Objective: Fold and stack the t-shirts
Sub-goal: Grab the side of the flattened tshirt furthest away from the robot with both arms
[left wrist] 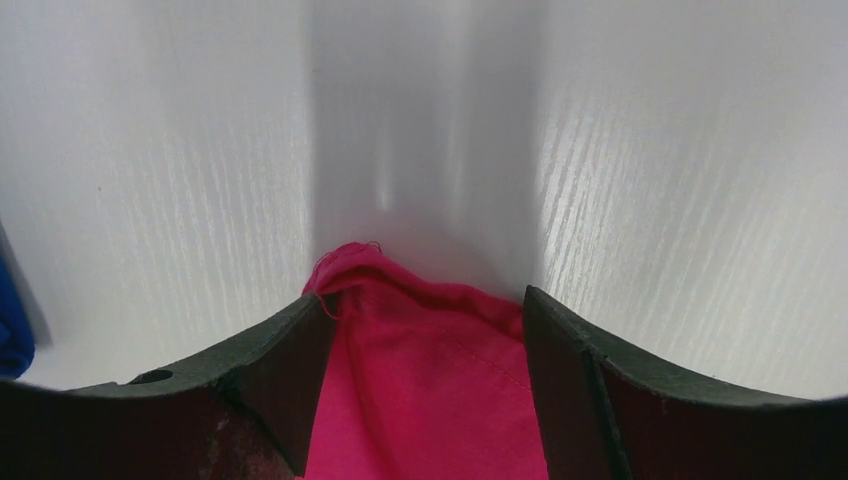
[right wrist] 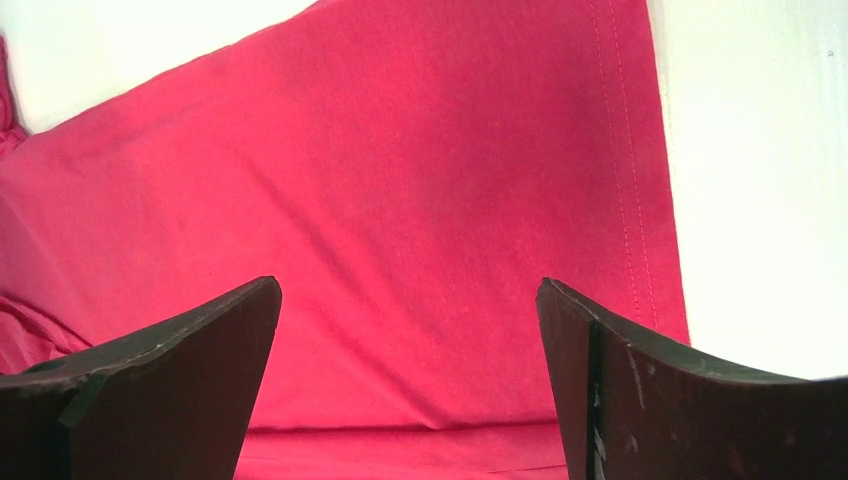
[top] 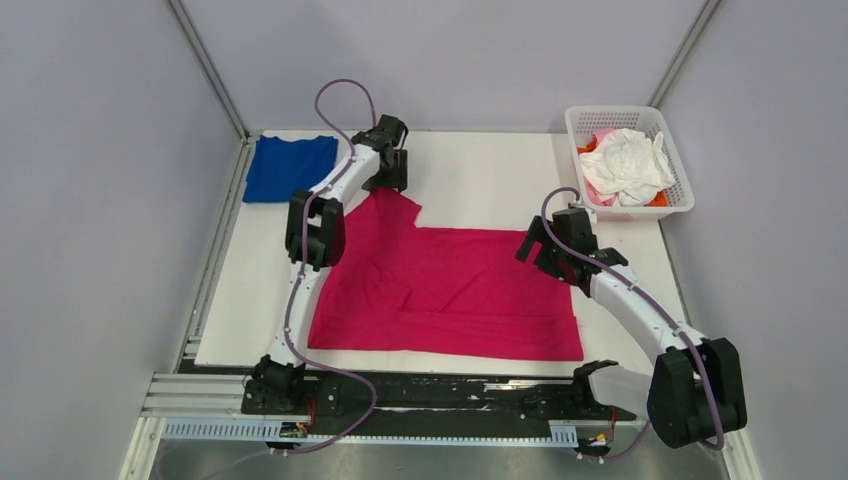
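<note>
The arms' bases sit on a black rail (top: 400, 395) at the near edge of the table (top: 480, 170). Just beyond it the pink shirt (top: 450, 290) lies spread flat across the middle, creased, with one sleeve reaching toward the far left. The left gripper (top: 388, 178) is down on that sleeve's tip; in its wrist view its fingers (left wrist: 290, 370) stand apart with bunched pink cloth filling the gap, and I cannot tell whether they press it. The right gripper (top: 540, 250) hangs over the shirt's right edge, near the hem, its fingers (right wrist: 180, 370) wide apart and holding nothing. A folded blue shirt (top: 290, 167) lies at the far left corner, apart from the pink one. A white basket (top: 680, 195) at the far right holds crumpled white (top: 625, 165), pale pink and orange cloth.
</note>
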You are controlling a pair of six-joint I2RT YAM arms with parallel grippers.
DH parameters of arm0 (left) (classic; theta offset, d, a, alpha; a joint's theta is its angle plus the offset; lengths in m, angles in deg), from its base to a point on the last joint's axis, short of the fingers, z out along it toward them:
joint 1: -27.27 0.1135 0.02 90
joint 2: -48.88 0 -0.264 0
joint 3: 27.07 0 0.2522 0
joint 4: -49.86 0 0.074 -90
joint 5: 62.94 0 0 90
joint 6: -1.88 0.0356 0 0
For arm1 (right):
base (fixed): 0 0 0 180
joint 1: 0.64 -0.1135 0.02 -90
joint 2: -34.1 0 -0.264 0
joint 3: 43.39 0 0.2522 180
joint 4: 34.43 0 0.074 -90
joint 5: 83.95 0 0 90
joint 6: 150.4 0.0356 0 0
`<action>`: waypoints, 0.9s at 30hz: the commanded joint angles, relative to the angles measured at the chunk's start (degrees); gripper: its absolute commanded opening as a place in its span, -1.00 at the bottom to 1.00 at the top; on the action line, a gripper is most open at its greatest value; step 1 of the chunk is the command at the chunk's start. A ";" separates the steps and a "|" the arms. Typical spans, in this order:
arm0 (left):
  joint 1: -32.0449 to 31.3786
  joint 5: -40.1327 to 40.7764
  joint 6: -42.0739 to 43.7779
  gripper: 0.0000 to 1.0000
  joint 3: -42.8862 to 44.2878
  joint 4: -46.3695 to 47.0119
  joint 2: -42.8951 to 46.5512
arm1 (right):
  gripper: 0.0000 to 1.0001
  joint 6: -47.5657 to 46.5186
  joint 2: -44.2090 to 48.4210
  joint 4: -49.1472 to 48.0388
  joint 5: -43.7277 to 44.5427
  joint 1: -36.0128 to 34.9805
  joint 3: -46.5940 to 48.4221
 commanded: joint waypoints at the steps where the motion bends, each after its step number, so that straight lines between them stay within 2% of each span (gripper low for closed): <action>1: -1.39 1.78 1.67 0.50 3.75 -0.04 -3.04 | 1.00 -1.21 -0.15 -2.41 0.39 0.38 -0.21; 6: -1.96 3.80 2.41 0.43 6.07 -2.45 -4.73 | 1.00 -1.30 -0.56 -2.49 0.65 0.52 -0.39; 12: -2.50 5.47 3.56 0.04 6.28 -3.86 -5.30 | 1.00 -1.32 -1.96 -2.59 0.83 0.62 0.03; 19: -2.60 7.67 4.62 -0.31 6.99 -4.17 -5.77 | 1.00 -1.17 -2.13 -2.51 1.86 0.91 0.33; 21: -2.64 8.00 5.18 -0.45 7.57 -4.16 -5.78 | 1.00 -0.77 -2.36 -2.51 2.71 1.11 0.80; 23: -2.69 8.05 5.88 -0.83 8.23 -4.21 -5.56 | 1.00 -0.05 -3.19 -2.50 4.31 1.56 1.79; 24: -2.66 7.98 6.24 -0.93 8.32 -4.03 -5.16 | 1.00 0.27 -3.92 -2.39 5.16 1.71 2.60; 25: -2.65 7.92 6.42 -1.00 8.31 -3.86 -4.86 | 1.00 0.61 -4.83 -2.01 6.24 1.98 3.59; 27: -2.65 7.57 7.02 -1.00 7.41 -2.89 -3.45 | 1.00 1.44 -7.30 -0.79 8.10 2.24 6.20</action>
